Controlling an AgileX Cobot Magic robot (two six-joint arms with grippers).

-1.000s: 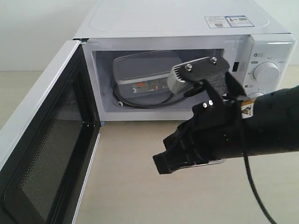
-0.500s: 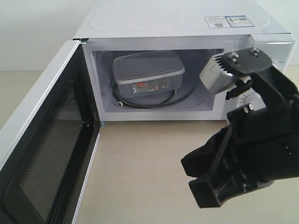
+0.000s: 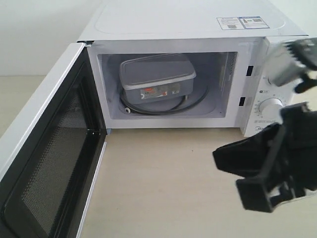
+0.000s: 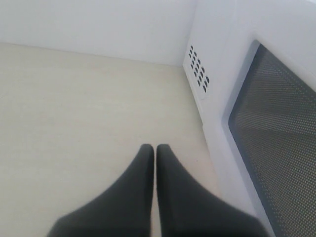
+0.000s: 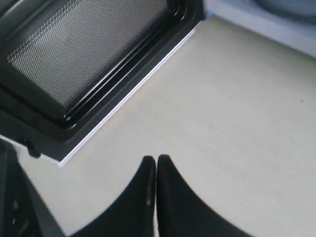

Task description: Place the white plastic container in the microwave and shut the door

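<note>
The white plastic container rests on the glass turntable inside the microwave, its red-and-white label facing out. The door stands wide open to the left, black mesh inner face showing. My right gripper hovers shut and empty over the table in front of the control panel, well clear of the cavity. In the right wrist view the right gripper is over bare tabletop near the door's lower edge. Outside the door, my left gripper is shut and empty, near the window.
The lower dial shows on the panel; the upper one is partly behind my right arm's camera housing. Side vents of the microwave face my left gripper. Beige tabletop spreads before the oven.
My right arm has drawn back out of the cavity, moving right and toward the table's front. The container stays on the turntable. The door has not moved.
</note>
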